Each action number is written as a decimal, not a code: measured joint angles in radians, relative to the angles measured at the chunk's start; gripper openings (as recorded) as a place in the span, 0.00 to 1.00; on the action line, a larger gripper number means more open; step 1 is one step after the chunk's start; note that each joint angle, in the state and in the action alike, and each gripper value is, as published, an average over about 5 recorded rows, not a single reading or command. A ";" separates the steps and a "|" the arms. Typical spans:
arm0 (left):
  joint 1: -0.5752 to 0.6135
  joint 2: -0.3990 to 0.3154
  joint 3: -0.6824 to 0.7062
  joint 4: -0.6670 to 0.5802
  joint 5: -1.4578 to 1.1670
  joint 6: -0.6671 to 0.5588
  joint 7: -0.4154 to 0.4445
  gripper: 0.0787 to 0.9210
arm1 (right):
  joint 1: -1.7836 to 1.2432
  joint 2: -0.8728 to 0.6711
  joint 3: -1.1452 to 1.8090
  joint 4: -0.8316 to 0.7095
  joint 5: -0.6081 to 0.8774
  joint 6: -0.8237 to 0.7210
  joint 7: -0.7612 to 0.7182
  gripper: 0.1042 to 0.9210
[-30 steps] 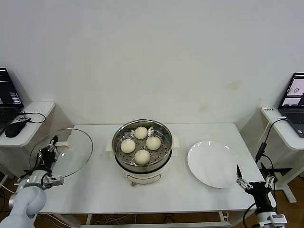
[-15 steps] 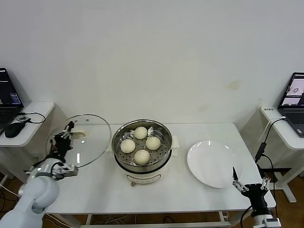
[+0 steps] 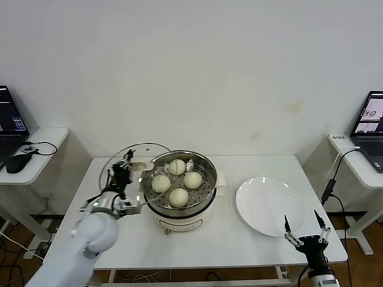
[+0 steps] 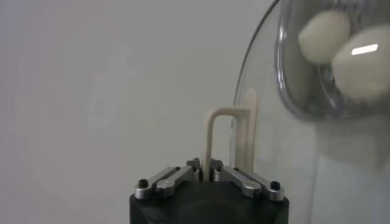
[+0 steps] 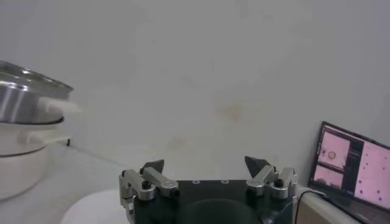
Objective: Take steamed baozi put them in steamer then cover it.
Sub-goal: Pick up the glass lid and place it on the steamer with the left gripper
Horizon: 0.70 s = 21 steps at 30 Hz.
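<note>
The steel steamer (image 3: 179, 179) stands mid-table on its white base, with four cream-white baozi (image 3: 178, 197) on its perforated tray. My left gripper (image 3: 124, 169) is shut on the cream handle (image 4: 214, 131) of the clear glass cover (image 3: 128, 156), holding it tilted in the air just left of the steamer's rim. In the left wrist view the cover's rim (image 4: 244, 91) and two baozi (image 4: 326, 36) show through the glass. My right gripper (image 3: 305, 229) is open and empty near the table's front right corner; it shows in the right wrist view (image 5: 206, 164).
A flat white plate (image 3: 266, 206) lies right of the steamer. Side desks with laptops (image 3: 374, 119) stand at both sides; a mouse (image 3: 17, 161) lies on the left one. The steamer's side (image 5: 24, 103) shows in the right wrist view.
My left arm has carried the cover rightward from the table's left edge up to the steamer's left rim. My right gripper has shifted slightly left at the front.
</note>
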<state>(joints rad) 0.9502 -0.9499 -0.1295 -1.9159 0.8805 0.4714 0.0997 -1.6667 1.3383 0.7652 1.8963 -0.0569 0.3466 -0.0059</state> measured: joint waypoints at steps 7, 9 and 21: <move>-0.062 -0.089 0.092 0.011 0.101 0.058 0.063 0.09 | 0.007 0.018 -0.016 -0.013 -0.043 0.007 0.008 0.88; -0.068 -0.119 0.111 0.017 0.138 0.066 0.082 0.09 | 0.009 0.023 -0.019 -0.015 -0.052 0.008 0.010 0.88; -0.096 -0.277 0.175 0.078 0.337 0.076 0.167 0.09 | 0.000 0.034 -0.026 -0.021 -0.087 0.018 0.014 0.88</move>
<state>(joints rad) 0.8547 -1.2270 0.0454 -1.8377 1.2176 0.5474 0.2663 -1.6669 1.3722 0.7394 1.8748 -0.1443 0.3645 0.0079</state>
